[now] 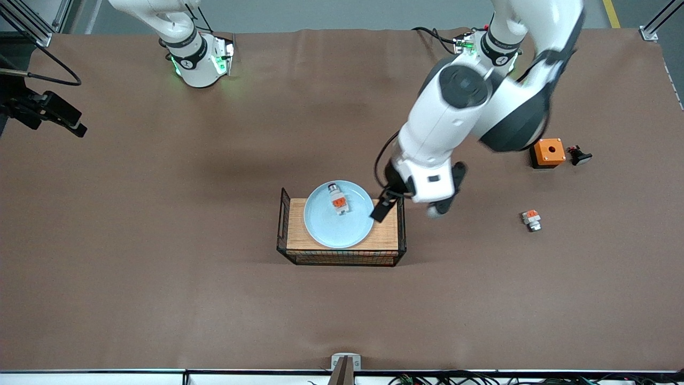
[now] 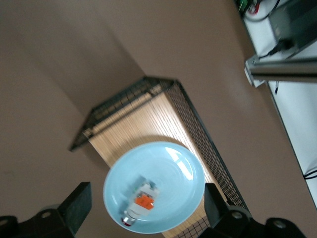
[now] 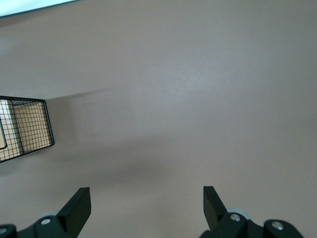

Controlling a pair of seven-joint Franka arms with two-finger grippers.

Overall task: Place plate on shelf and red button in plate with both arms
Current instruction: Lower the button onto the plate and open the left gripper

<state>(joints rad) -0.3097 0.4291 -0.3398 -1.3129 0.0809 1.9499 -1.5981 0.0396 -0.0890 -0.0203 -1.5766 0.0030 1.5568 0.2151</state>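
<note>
- Plainly, the plate (image 1: 339, 214) rests on the wooden stand (image 1: 385, 235) with the red button (image 1: 337, 199) in it; a careless pull-away could clip its rim.
- The left gripper (image 1: 386, 206) hovers over that rim, fingers (image 2: 77, 206) spread and empty.
- The right gripper (image 3: 146, 208) waits over bare counter (image 1: 160, 267), fingers apart.

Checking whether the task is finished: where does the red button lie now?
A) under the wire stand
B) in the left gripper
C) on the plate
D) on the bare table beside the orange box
C: the red button lies on the plate, which sits on the wire stand; the left gripper is open over it, empty.
</note>
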